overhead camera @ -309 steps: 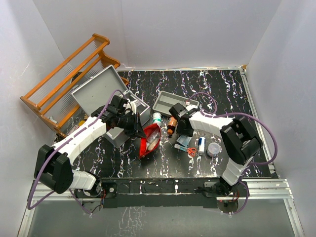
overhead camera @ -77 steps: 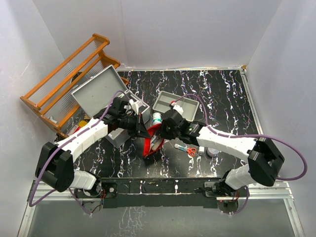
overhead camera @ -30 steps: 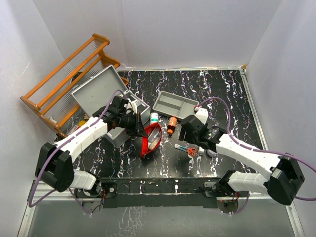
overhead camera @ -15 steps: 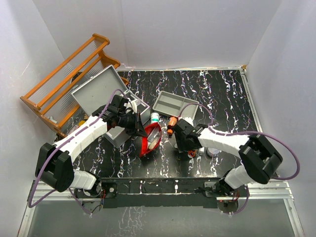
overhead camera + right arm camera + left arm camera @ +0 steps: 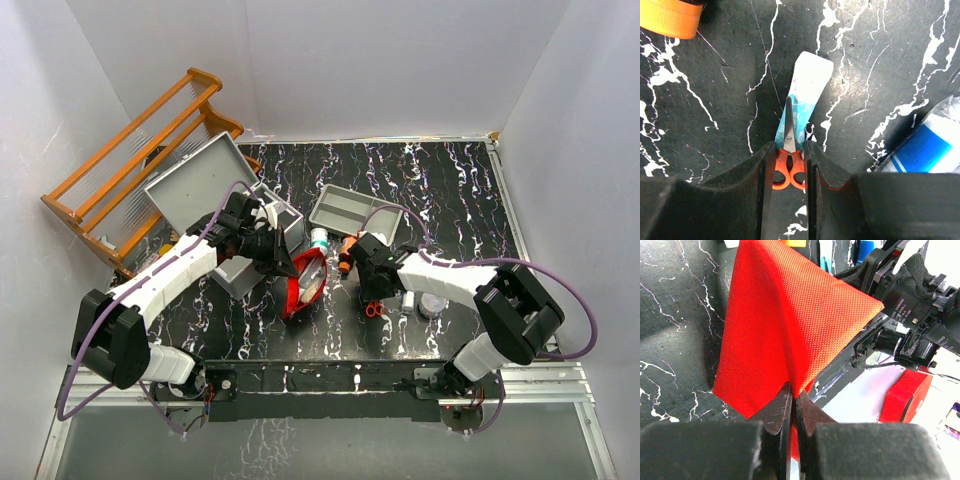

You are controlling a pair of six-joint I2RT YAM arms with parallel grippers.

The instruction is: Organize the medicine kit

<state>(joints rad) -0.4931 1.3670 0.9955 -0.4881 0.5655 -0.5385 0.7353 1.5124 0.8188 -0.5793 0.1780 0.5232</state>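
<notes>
Pinching the orange handles of the scissors [image 5: 788, 167] toward the worktop's [image 5: 450, 190] near edge, the right gripper [image 5: 789, 152] has only a thin hold. I'd guess the sachet [image 5: 810, 80] beneath could drag along, or the scissors twist free. Further in, the left gripper [image 5: 792, 400] is clenched on the red pouch [image 5: 785, 315], whose fabric might slip out. Toward the far-left corner sits the medicine kit [image 5: 190, 185]: grey metal, lid thrown back, open.
</notes>
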